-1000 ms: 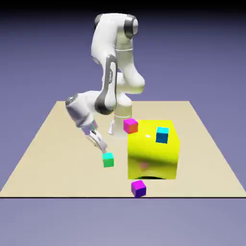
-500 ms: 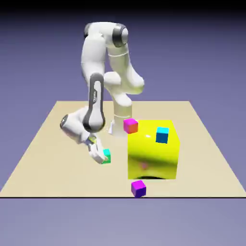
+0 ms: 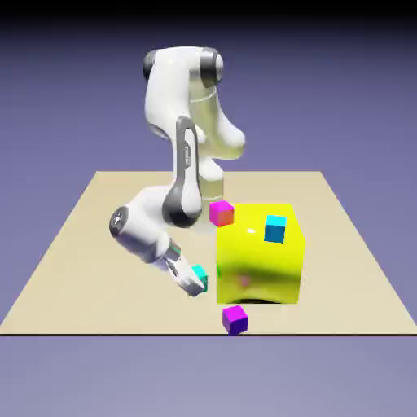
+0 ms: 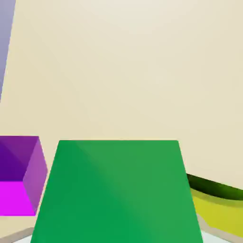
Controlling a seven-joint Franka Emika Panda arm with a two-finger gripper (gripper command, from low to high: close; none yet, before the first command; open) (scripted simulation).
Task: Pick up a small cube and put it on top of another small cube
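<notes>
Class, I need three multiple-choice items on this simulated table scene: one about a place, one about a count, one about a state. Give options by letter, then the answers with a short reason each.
1. Where is the cyan-and-blue cube?
A. On top of the big yellow block
B. On the table at its front edge
C. In the gripper

2. How many small cubes show in the exterior view?
A. Two
B. Three
C. Four

3. What state is the gripper in?
A. Open above the table
B. Shut on the small cube
C. Out of view

Answers:
1 A, it sits on the block's top face.
2 C: the small cube, the cyan-and-blue cube, the pink cube and the purple cube.
3 B, the green cube fills the hand view between the fingertips, clear of the table.
</notes>
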